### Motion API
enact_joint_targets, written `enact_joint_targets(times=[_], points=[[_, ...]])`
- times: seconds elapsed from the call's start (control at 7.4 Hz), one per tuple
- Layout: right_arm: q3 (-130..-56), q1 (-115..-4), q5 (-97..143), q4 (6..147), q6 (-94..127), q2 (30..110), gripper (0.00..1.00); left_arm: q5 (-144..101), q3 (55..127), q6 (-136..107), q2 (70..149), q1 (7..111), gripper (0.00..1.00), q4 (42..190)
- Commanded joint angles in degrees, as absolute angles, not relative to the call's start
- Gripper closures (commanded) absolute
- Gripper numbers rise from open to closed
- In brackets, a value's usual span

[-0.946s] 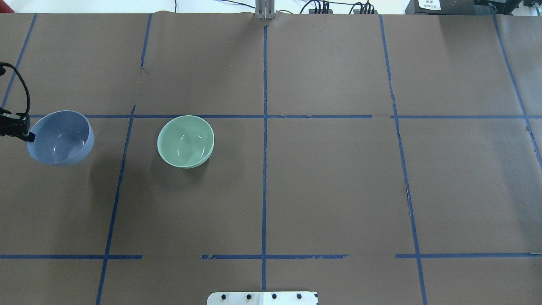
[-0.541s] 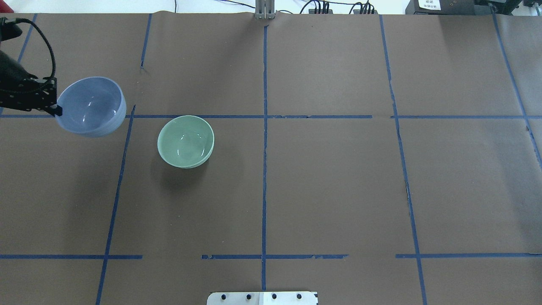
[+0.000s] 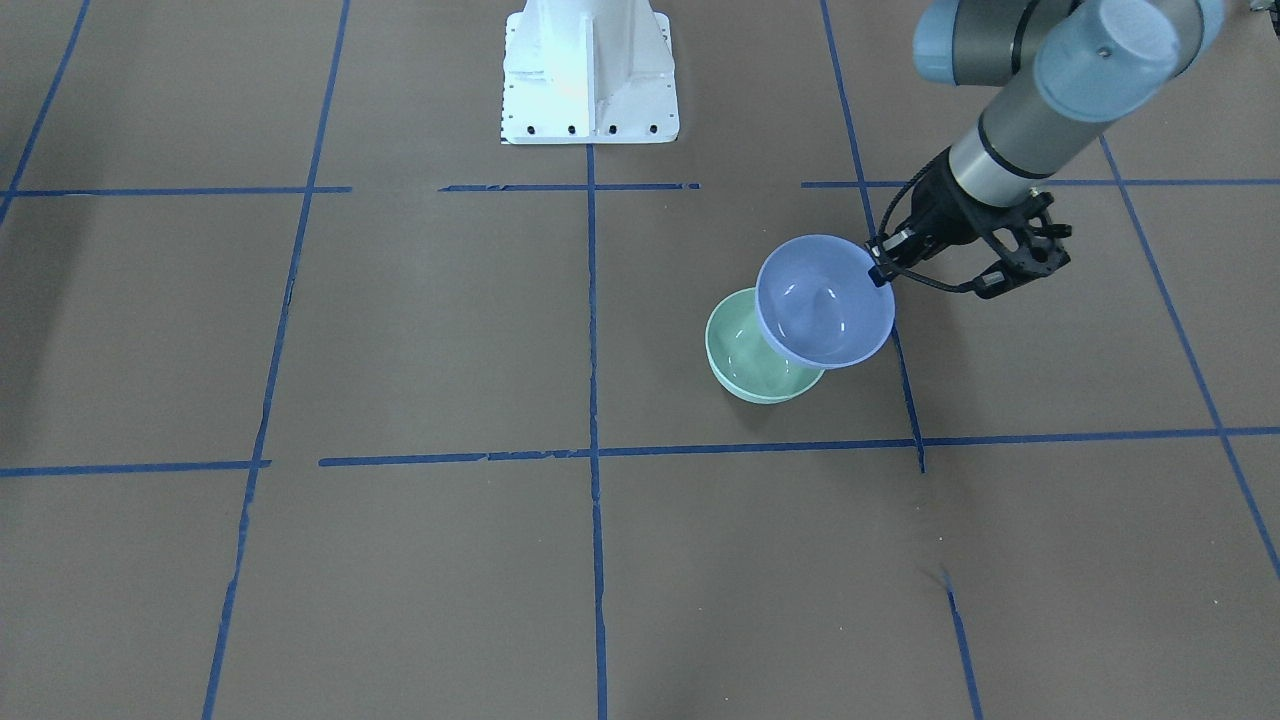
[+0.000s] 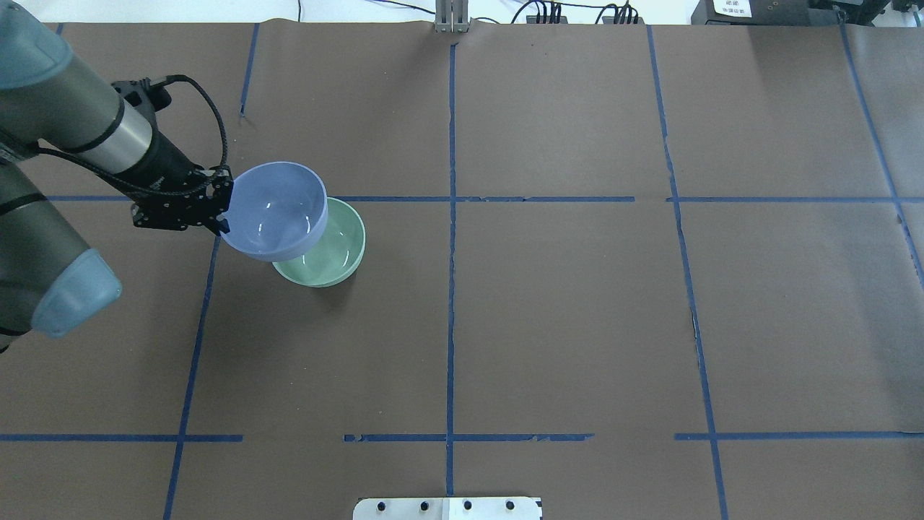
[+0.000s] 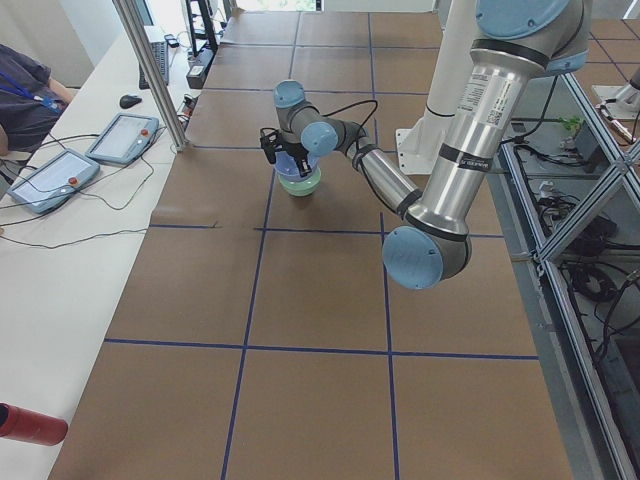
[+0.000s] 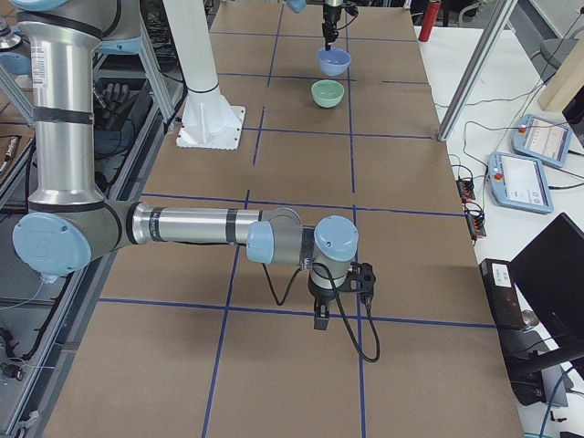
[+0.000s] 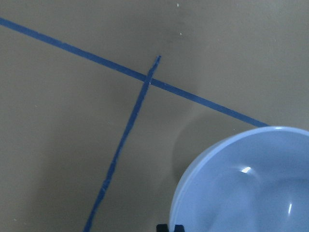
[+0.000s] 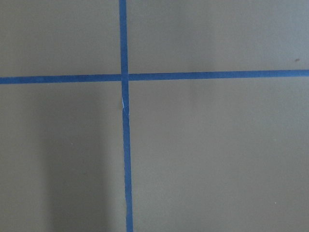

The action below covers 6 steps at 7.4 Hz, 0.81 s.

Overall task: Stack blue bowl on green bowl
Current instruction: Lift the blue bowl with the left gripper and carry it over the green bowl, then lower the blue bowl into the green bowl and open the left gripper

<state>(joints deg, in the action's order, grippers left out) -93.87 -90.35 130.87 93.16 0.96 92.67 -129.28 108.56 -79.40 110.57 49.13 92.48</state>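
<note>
The periwinkle blue bowl point(image 4: 274, 211) hangs in the air, held by its rim in my left gripper point(image 4: 224, 217), which is shut on it. It overlaps the left part of the mint-green bowl point(image 4: 338, 254), which rests on the brown table. In the front-facing view the blue bowl point(image 3: 825, 300) sits above and to the right of the green bowl point(image 3: 742, 362), with the left gripper point(image 3: 878, 273) at its rim. The left wrist view shows the blue bowl point(image 7: 251, 186) at the lower right. My right gripper point(image 6: 321, 315) shows only in the exterior right view, low over the table and far from the bowls; it is open.
Blue tape lines point(image 4: 451, 289) divide the brown table cover into squares. The robot's white base plate point(image 3: 590, 95) stands at the table's near edge. Tablets point(image 5: 120, 138) and cables lie on a side table beyond the far edge.
My left arm has carried the blue bowl from the table's left edge rightward, first away from the robot, then over the green bowl's left side. The green bowl has not moved.
</note>
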Motion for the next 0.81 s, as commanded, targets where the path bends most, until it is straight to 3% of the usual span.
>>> enact_joint_targets(times=[0.0, 0.68], points=[[-93.87, -90.35, 130.87, 93.16, 0.88, 92.72, 0.00, -127.01, 103.91, -85.94, 111.27, 46.24, 1.00, 101.13], [-93.87, -90.35, 130.87, 93.16, 0.97, 92.72, 0.00, -123.66, 101.78, -87.28, 111.53, 43.51, 1.00, 101.42]])
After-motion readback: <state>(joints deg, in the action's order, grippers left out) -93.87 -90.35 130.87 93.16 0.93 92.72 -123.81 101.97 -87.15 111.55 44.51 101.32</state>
